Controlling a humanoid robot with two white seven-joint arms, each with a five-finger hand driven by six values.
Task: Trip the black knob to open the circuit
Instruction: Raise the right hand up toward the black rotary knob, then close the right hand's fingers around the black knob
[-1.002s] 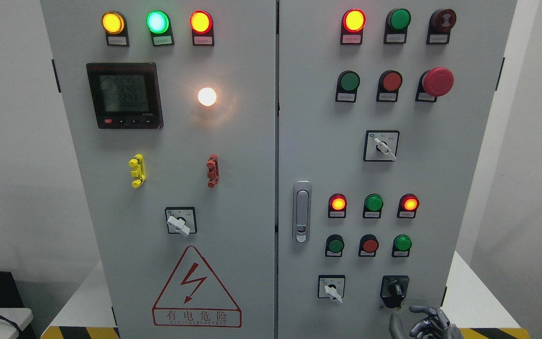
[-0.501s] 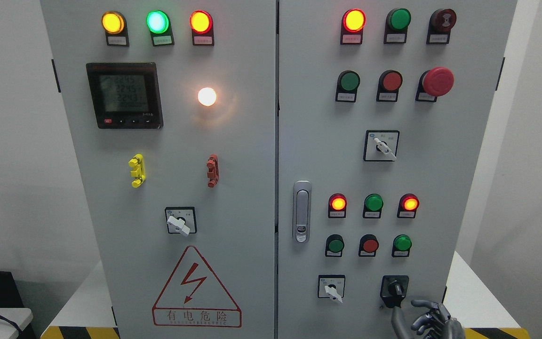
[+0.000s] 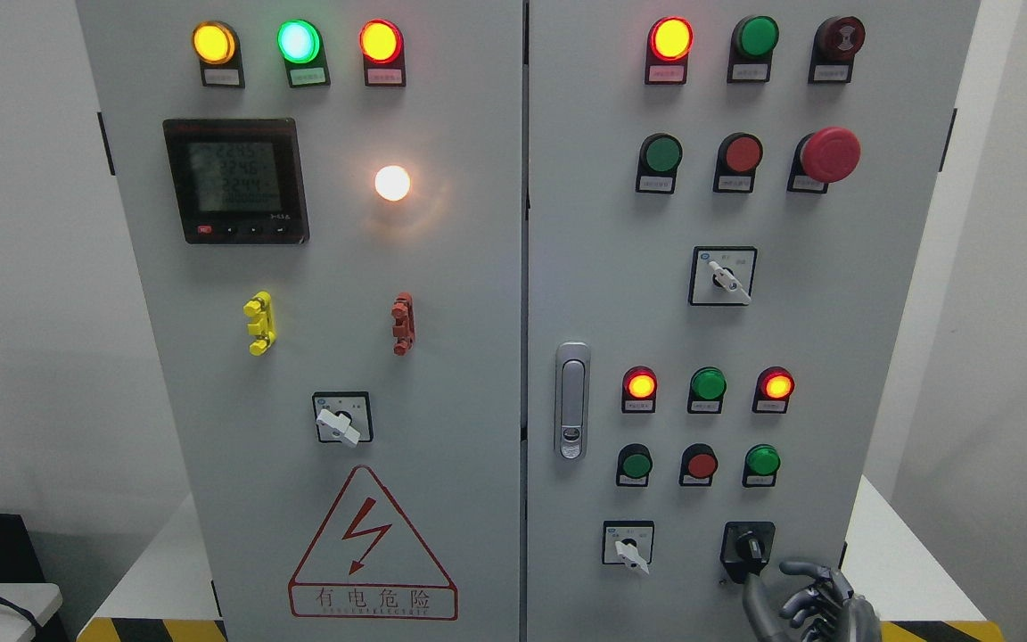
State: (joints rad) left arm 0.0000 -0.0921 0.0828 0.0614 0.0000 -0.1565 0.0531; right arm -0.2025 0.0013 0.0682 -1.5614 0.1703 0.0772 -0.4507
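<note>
The black knob (image 3: 750,546) sits on a black square plate at the lower right of the grey cabinet's right door (image 3: 692,321). My right hand (image 3: 803,606) is grey and metallic, at the bottom edge just below and right of the knob. Its fingers (image 3: 812,593) are loosely curled and hold nothing, and its thumb (image 3: 756,599) points up toward the plate's lower edge. The hand does not touch the knob. The left arm does not show.
A white selector switch (image 3: 629,548) sits left of the black knob, with round green and red buttons (image 3: 702,464) above. A metal door latch (image 3: 571,401) is near the door seam. Yellow-black hazard tape (image 3: 152,629) runs along the base.
My right hand has risen slightly from the bottom edge and drawn closer to the black knob. The knob has not turned.
</note>
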